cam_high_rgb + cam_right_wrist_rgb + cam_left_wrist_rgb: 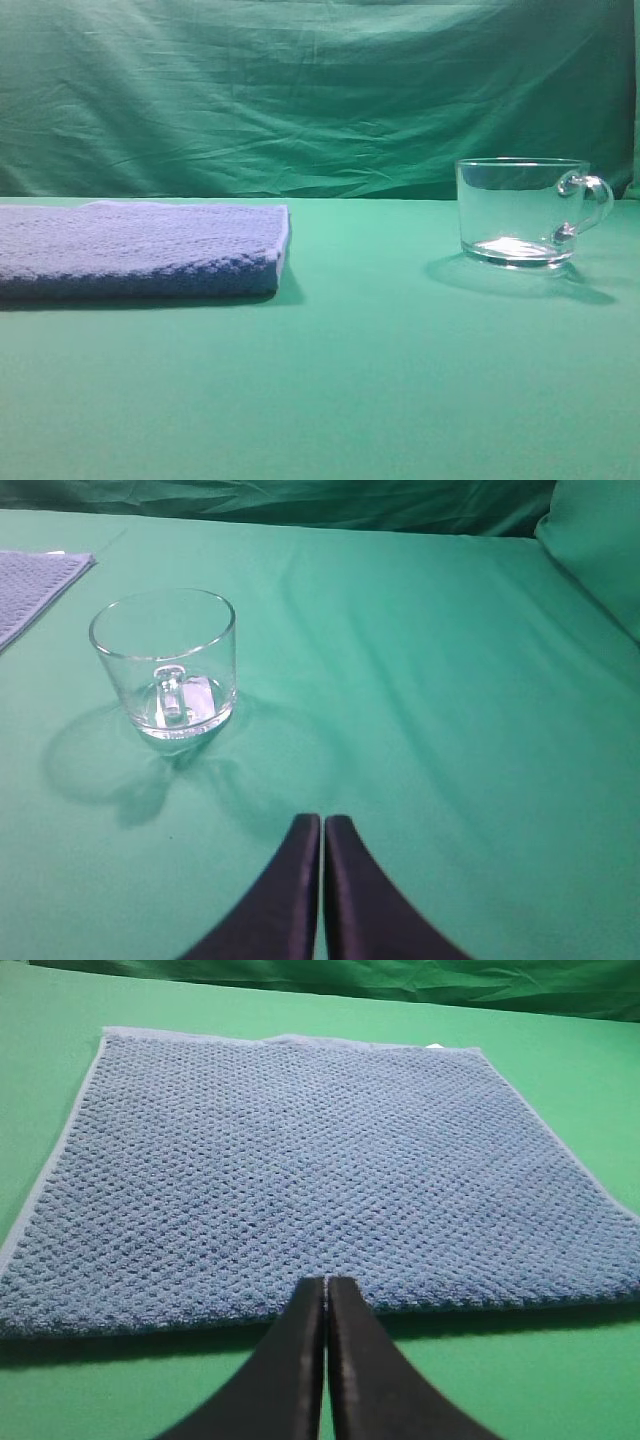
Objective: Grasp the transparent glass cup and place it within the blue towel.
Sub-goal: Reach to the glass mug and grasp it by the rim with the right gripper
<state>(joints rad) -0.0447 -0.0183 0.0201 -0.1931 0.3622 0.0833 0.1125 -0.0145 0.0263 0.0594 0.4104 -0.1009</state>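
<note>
Glass cup [163, 665] stands upright ahead-left of the clenched, empty right claw [322, 825]; left claw [326, 1285], also clenched, faces the blue towel [300, 1170].

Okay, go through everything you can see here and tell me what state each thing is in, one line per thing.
transparent glass cup: upright, empty, on the green cloth, apart from the towel.
blue towel: folded flat, nothing on it.
left pincer: shut, holding nothing, at the towel's near edge.
right pincer: shut, holding nothing, short of the cup.
</note>
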